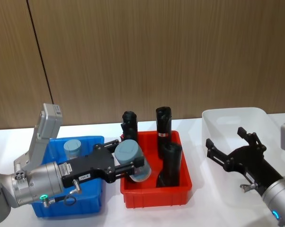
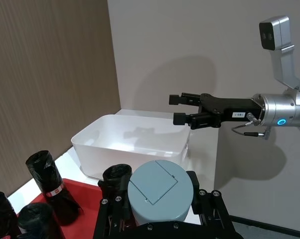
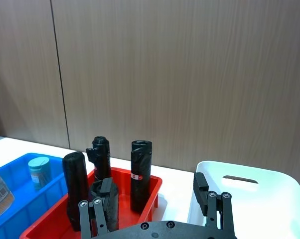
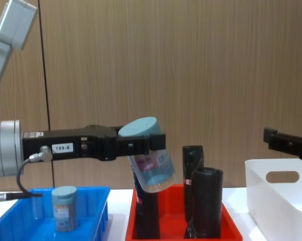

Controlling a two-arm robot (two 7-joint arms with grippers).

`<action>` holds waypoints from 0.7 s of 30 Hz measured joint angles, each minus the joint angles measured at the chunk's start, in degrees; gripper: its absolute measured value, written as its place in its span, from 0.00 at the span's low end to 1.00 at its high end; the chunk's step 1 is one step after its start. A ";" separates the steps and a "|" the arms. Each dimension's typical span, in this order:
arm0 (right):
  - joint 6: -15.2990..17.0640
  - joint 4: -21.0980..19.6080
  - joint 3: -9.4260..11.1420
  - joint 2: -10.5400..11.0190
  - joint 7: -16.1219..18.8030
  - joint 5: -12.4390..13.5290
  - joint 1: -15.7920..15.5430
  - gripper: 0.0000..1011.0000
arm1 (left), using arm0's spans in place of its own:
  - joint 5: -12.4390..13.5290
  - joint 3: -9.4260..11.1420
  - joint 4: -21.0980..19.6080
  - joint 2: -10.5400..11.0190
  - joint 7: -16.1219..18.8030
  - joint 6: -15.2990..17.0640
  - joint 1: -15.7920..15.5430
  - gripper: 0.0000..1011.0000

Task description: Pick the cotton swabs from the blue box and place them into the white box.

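Note:
My left gripper (image 1: 128,166) is shut on a cotton swab jar (image 1: 130,158), clear with a grey-blue lid, and holds it tilted in the air over the left part of the red bin. In the chest view the jar (image 4: 151,165) hangs well above the bin floor. A second cotton swab jar (image 1: 72,149) stands upright in the blue box (image 1: 93,140) at the left. The white box (image 1: 213,118) sits at the right. Over it hovers my right gripper (image 1: 225,137), open and holding nothing.
Between the two boxes stands a red bin (image 1: 154,194) holding several tall black rolls (image 1: 164,125), some rising close to the held jar. A wooden wall runs behind the white table.

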 joint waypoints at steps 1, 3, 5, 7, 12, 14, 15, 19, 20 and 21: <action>0.02 0.00 0.00 0.02 0.12 -0.01 0.02 0.99 | -0.03 0.00 0.03 0.00 -0.05 0.02 -0.02 0.66; 0.24 0.01 0.05 0.14 0.88 -0.01 0.07 0.99 | -0.11 0.02 0.09 0.02 -0.17 0.10 -0.07 0.65; 0.40 0.01 0.08 0.24 1.36 0.00 0.11 0.99 | -0.17 0.03 0.13 0.02 -0.22 0.14 -0.09 0.66; 0.81 0.00 0.14 0.43 2.52 0.09 0.25 0.99 | -0.24 0.04 0.20 0.03 -0.30 0.18 -0.12 0.66; 1.87 0.01 0.30 0.87 5.28 0.69 0.64 0.99 | -0.35 0.07 0.27 0.05 -0.44 0.24 -0.17 0.66; 2.48 0.01 0.36 1.12 6.92 1.05 0.86 0.99 | -0.39 0.09 0.31 0.05 -0.51 0.28 -0.19 0.66; 2.67 0.01 0.39 1.24 7.50 1.19 0.97 0.99 | -0.39 0.09 0.31 0.05 -0.51 0.28 -0.19 0.66; 3.66 0.01 0.51 1.67 10.23 1.77 1.43 0.99 | -0.45 0.10 0.35 0.05 -0.59 0.31 -0.22 0.66; 4.14 0.04 0.55 1.84 11.60 2.00 1.65 0.99 | -0.45 0.10 0.35 0.05 -0.60 0.31 -0.22 0.66; 4.35 0.07 0.56 1.96 12.20 2.15 1.79 0.99 | -0.46 0.09 0.36 0.05 -0.60 0.32 -0.23 0.66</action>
